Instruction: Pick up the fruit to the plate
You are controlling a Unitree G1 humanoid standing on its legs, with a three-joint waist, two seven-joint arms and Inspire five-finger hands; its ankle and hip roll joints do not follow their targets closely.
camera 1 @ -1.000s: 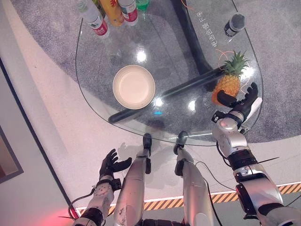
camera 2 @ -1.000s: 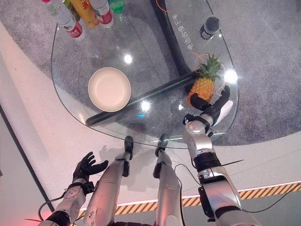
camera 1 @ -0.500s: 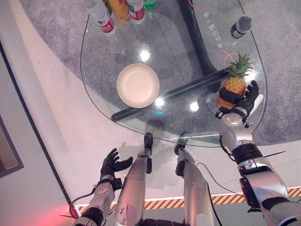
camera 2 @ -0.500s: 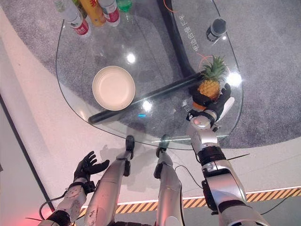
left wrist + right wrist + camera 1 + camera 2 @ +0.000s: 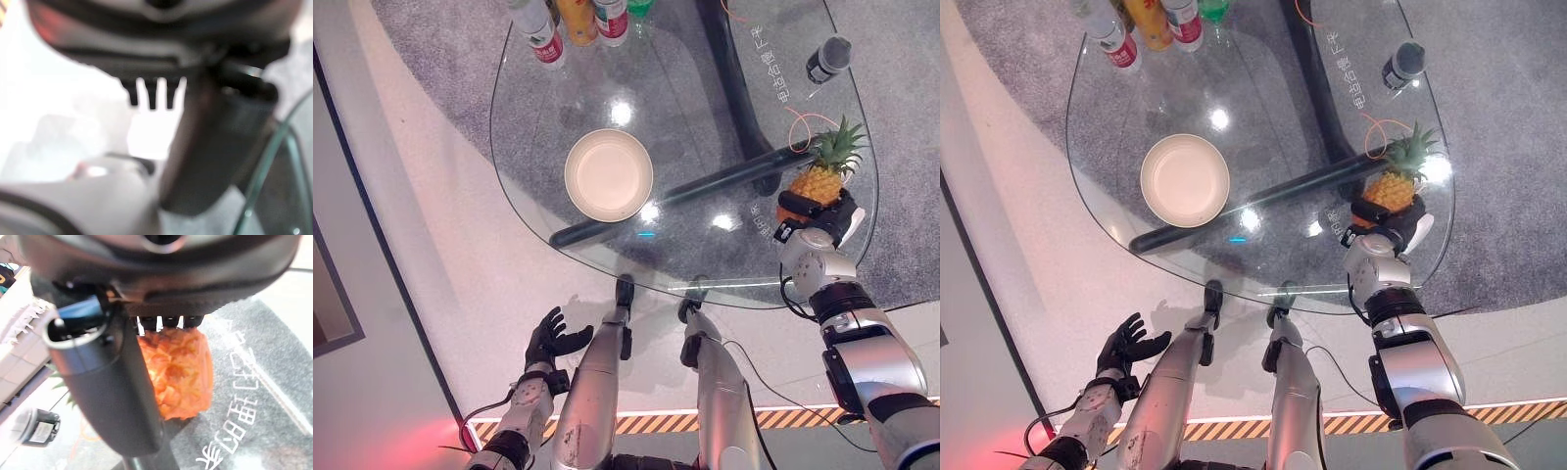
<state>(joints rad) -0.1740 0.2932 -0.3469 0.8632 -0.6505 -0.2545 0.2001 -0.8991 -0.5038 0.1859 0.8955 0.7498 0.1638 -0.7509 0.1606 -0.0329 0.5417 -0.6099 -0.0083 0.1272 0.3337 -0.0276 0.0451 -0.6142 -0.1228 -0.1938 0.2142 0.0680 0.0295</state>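
An orange pineapple [image 5: 823, 179] with a green crown stands near the right edge of the glass table [image 5: 705, 88]. My right hand [image 5: 820, 211] is open round its lower body, thumb across the front and fingers behind. The right wrist view has the thumb [image 5: 108, 382] lying against the pineapple [image 5: 180, 366]. A cream plate [image 5: 609, 174] sits bare on the left half of the table, well away from the fruit. Far below the table edge, my left hand [image 5: 553, 339] hangs open over the floor.
Several bottles [image 5: 570, 20] stand at the table's far left end. A dark bottle [image 5: 826, 59] lies at the far right, with a thin orange cable loop [image 5: 800, 116] close to the pineapple. A black bar [image 5: 705, 188] runs under the glass between plate and fruit.
My right hand reached in from the near side and its thumb and fingers went round the pineapple. The camera has shifted, moving the whole scene rightwards. The left hand stayed put.
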